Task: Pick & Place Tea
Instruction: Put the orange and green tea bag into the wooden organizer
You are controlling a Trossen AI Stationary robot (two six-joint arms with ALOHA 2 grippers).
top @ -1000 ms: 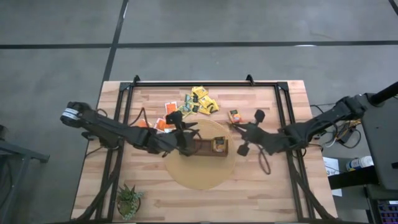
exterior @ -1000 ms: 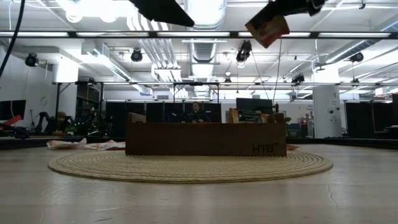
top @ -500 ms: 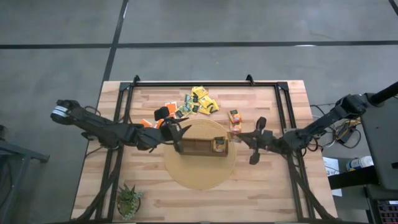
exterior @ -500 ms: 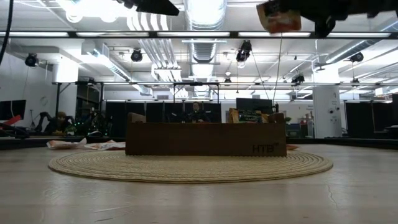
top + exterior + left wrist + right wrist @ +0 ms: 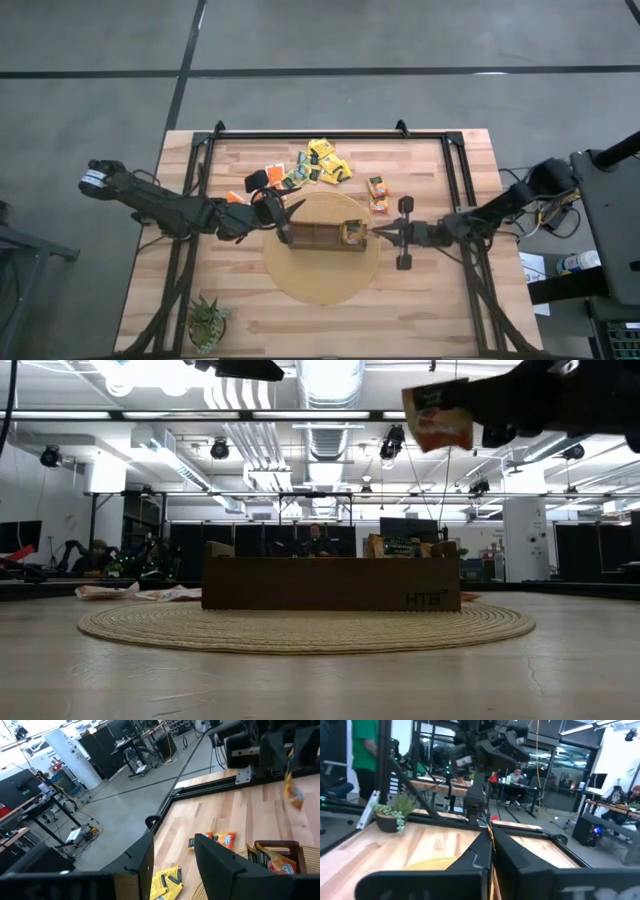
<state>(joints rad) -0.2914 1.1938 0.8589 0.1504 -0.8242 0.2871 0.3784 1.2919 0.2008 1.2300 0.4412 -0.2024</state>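
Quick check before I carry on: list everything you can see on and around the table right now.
Box: one, dark brown, on the mat, a sachet standing in its right end.
Mat: one, round, tan, table centre.
Tea sachets: several, yellow, orange and dark, loose at the far edge.
Held sachet: one, orange, above the box's right end.
Plant: one, green, near left corner.
Table: one, light wood.
Left gripper: open, beside the box's left end.
Right gripper: shut on the held sachet.

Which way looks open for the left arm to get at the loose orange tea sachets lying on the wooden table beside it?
Probably yes: the left gripper is open and empty, the orange tea sachets lie just beyond it, and nothing stands between them.
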